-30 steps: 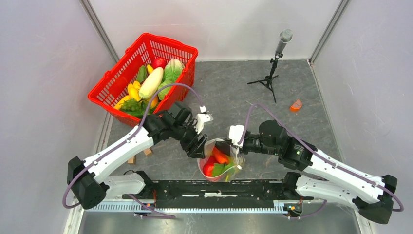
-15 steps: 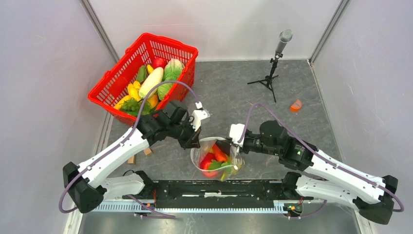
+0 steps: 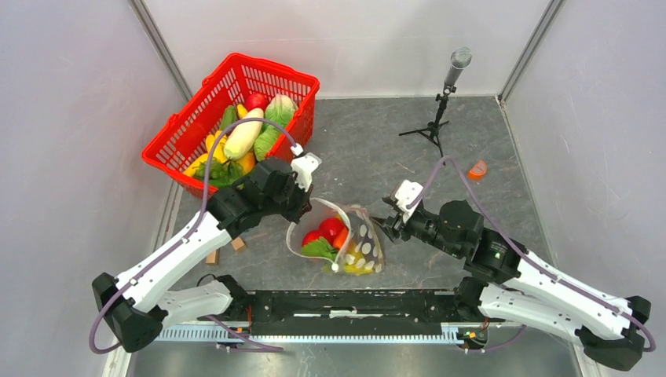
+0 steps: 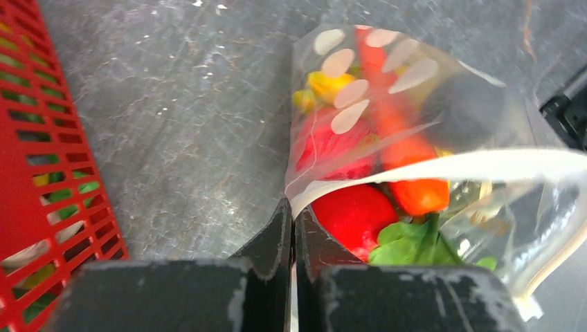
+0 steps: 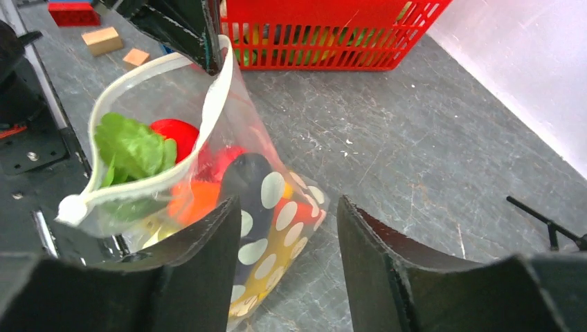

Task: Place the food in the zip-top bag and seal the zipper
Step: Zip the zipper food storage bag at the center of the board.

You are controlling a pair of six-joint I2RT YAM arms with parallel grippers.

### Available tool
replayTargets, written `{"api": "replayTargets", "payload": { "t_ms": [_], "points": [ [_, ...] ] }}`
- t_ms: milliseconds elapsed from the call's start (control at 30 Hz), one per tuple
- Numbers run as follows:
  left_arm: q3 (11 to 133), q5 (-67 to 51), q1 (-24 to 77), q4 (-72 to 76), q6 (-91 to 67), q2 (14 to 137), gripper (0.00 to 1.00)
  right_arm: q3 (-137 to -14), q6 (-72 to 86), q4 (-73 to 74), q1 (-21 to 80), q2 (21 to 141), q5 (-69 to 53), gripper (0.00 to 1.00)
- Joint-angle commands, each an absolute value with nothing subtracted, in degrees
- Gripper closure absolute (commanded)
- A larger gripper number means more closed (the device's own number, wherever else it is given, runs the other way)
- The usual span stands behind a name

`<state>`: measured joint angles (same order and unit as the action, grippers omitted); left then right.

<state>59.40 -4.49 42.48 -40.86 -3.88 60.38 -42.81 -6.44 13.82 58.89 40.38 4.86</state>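
Observation:
The zip-top bag (image 3: 349,239), clear with white dots, lies tipped on the table with its mouth open toward the left. Inside it is food: a red tomato (image 4: 353,214), an orange carrot (image 4: 408,159) and a green leaf (image 4: 415,242). My left gripper (image 4: 293,211) is shut on the bag's rim at the whitish zipper (image 4: 443,166), at the mouth's far-left corner (image 3: 297,210). My right gripper (image 5: 287,204) stands open just right of the bag's dotted side (image 5: 273,197), with nothing between its fingers (image 3: 385,224).
A red basket (image 3: 177,133) with more toy vegetables stands at the back left, close behind the left arm. A microphone on a tripod (image 3: 444,94) and a small orange piece (image 3: 477,170) are at the back right. Wooden cubes (image 5: 102,40) lie near the left arm.
My left gripper shut on the bag's rim and pulled it left and away. My right gripper opened, released the bag and drew back right. The bag tipped over.

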Motion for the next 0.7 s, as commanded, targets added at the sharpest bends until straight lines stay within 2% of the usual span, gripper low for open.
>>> {"api": "replayTargets", "payload": {
  "t_ms": [0, 100, 233, 300, 433, 533, 667],
  "points": [
    [60.40, 2.02, 41.35, -36.09, -9.21, 60.84, 0.98, -41.56, -0.29, 12.03, 58.84, 37.58, 3.30, 0.40],
    [61.45, 2.11, 40.49, -35.53, -11.24, 61.40, 0.98, -36.83, 3.49, 9.05, 58.82, 36.10, -3.71, 0.37],
    [63.17, 1.08, 38.93, -36.45, -14.13, 63.13, 0.98, -29.93, 7.16, 1.40, 60.07, 36.03, -12.25, 0.44],
    [63.93, 0.92, 38.17, -37.64, -16.01, 64.29, 0.98, -27.52, 5.18, -1.78, 64.72, 36.50, -7.98, 0.39],
    [64.47, 1.60, 36.52, -39.01, -19.93, 65.72, 0.98, -28.79, -5.62, -2.70, 80.72, 41.27, 10.77, 0.34],
    [64.50, 0.67, 35.65, -39.02, -21.93, 65.88, 0.98, -27.59, -11.11, -9.27, 87.20, 44.71, 18.47, 0.34],
    [64.51, 0.26, 35.44, -39.02, -23.27, 65.74, 0.98, -22.06, -18.42, -25.77, 94.68, 48.07, 28.25, 0.38]
  ]
}}
